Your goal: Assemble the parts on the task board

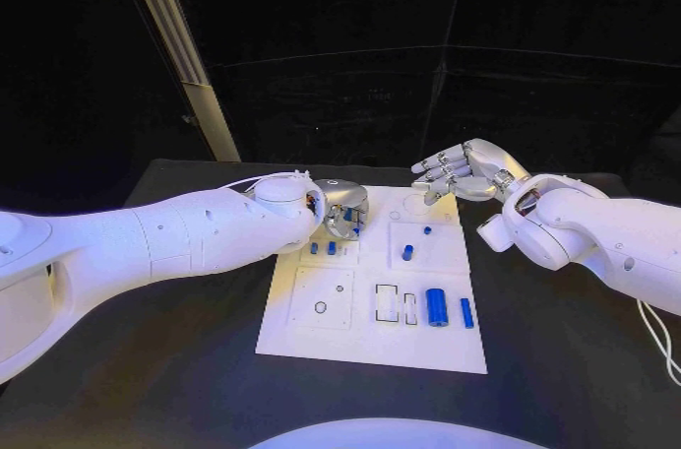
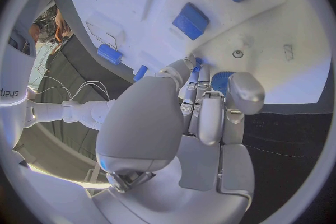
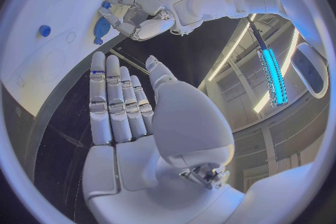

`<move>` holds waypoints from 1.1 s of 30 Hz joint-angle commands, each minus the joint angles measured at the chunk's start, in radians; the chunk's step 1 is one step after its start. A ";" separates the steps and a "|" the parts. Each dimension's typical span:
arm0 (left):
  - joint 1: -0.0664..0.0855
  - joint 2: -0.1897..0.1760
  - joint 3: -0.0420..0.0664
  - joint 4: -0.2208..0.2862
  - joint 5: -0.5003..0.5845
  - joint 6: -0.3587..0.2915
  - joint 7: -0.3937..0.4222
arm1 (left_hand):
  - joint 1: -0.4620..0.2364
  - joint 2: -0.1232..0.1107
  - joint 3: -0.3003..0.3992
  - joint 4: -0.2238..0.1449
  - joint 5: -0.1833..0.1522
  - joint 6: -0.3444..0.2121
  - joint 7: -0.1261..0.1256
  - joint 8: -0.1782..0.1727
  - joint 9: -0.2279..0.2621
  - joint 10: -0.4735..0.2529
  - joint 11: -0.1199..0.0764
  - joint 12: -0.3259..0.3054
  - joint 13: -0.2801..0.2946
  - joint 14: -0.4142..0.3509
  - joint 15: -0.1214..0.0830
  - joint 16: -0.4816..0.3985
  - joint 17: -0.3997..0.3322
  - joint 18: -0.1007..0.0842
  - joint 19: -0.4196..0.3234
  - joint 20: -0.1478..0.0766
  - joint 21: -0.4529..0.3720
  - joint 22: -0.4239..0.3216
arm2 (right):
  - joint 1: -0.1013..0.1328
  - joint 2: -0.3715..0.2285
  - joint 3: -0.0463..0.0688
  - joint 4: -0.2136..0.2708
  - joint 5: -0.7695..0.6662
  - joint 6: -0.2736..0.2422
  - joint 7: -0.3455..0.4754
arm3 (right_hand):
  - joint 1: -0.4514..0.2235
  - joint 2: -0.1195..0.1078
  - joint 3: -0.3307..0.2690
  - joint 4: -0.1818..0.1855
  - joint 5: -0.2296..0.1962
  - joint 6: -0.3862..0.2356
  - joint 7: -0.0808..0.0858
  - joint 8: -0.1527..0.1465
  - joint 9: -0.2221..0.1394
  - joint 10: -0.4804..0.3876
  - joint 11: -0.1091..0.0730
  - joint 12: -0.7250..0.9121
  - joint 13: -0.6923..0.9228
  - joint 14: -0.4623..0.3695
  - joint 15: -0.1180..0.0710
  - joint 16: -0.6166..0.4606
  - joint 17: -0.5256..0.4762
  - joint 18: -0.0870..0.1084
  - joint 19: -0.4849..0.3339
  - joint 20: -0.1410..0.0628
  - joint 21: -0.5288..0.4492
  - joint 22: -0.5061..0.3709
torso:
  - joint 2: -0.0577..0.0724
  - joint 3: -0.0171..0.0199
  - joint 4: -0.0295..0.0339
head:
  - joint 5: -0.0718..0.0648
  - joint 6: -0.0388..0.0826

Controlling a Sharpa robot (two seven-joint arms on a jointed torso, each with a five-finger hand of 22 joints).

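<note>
The left robot hand (image 1: 338, 209), smooth silver metal, curled over the far left corner of the flat white task board (image 1: 355, 346), its fingertips (image 2: 193, 65) pinching a small blue part (image 2: 199, 61) against the board. More glossy blue parts (image 1: 437, 307), short cylinders and thin bars, lay across the board on the matte black bench (image 1: 568, 370). The right robot hand (image 1: 465, 173) hovered beyond the board's far right corner, released and holding nothing.
</note>
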 commanded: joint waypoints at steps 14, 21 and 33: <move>0.000 0.004 0.000 -0.014 -0.008 0.046 -0.012 | -0.001 0.021 0.074 -0.025 0.001 0.044 -0.006 -0.020 -0.002 0.061 -0.010 -0.030 0.001 0.031 -0.013 0.008 -0.004 -0.016 0.010 -0.004 0.019 0.023 | 0.002 0.003 0.001 -0.002 -0.001 0.001 0.010 | -0.001 0.009 0.002 -0.005 0.007 -0.009 -0.001 0.006 0.001 -0.005 0.002 0.004 -0.001 -0.005 0.001 0.006 -0.001 0.003 0.006 0.004 -0.006 -0.001 | 0.000 -0.0006 0.0005 | -0.002 -0.004; 0.000 -0.002 0.001 -0.011 0.003 0.002 0.013 | 0.002 0.026 0.117 -0.050 -0.003 0.074 -0.008 -0.025 0.001 0.100 -0.016 -0.046 0.003 0.031 -0.018 0.008 -0.010 -0.020 0.017 -0.009 0.037 0.044 | 0.002 0.003 0.001 -0.002 -0.001 0.000 0.011 | -0.001 0.009 0.002 -0.005 0.007 -0.009 -0.001 0.006 0.001 -0.005 0.002 0.004 -0.001 -0.005 0.001 0.006 -0.001 0.003 0.006 0.004 -0.006 -0.001 | 0.000 -0.0004 0.0007 | -0.003 -0.003; 0.001 -0.051 0.036 0.047 0.021 -0.071 0.046 | -0.018 0.018 0.150 -0.072 -0.004 0.091 -0.007 -0.041 0.002 0.125 -0.017 -0.078 0.003 0.031 -0.018 0.009 -0.014 -0.021 0.018 -0.011 0.042 0.053 | 0.002 0.001 0.001 -0.002 -0.001 -0.003 0.014 | -0.001 0.009 0.002 -0.005 0.007 -0.009 -0.001 0.006 0.001 -0.005 0.002 0.004 -0.001 -0.005 0.001 0.006 -0.001 0.003 0.006 0.004 -0.006 -0.001 | -0.001 0.0002 0.0012 | -0.005 -0.001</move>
